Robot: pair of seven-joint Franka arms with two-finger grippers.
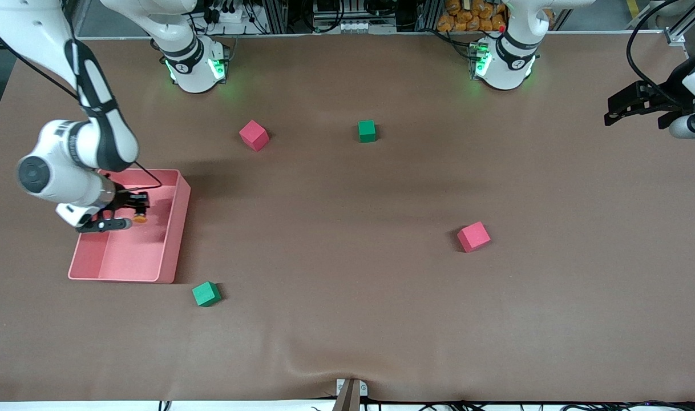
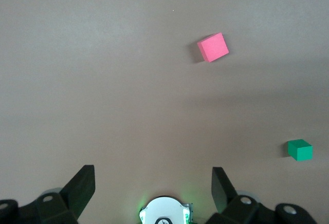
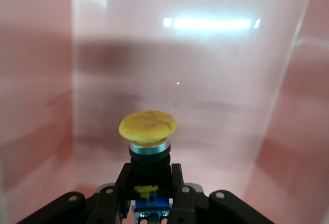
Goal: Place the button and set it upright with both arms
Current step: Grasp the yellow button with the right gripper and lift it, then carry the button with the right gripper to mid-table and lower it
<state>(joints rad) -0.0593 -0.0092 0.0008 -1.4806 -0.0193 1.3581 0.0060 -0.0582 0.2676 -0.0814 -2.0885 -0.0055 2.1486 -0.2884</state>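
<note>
The button point(image 3: 148, 127) has a round orange cap on a black-and-blue body. My right gripper point(image 3: 149, 180) is shut on that body, and the cap sticks out past the fingertips. In the front view the right gripper point(image 1: 135, 210) and the button point(image 1: 140, 218) are low inside the pink tray point(image 1: 175, 234), at the right arm's end of the table. My left gripper point(image 1: 613, 112) hangs open and empty over the left arm's end of the table and waits. In the left wrist view its fingers point(image 2: 81, 187) stand wide apart over bare tabletop.
Two red cubes point(image 1: 254, 135) point(image 1: 473, 236) and two green cubes point(image 1: 367, 131) point(image 1: 206, 294) lie scattered on the brown table. The left wrist view shows a red cube point(image 2: 213, 47) and a green cube point(image 2: 299, 149). Pink tray walls point(image 3: 41, 106) surround the right gripper.
</note>
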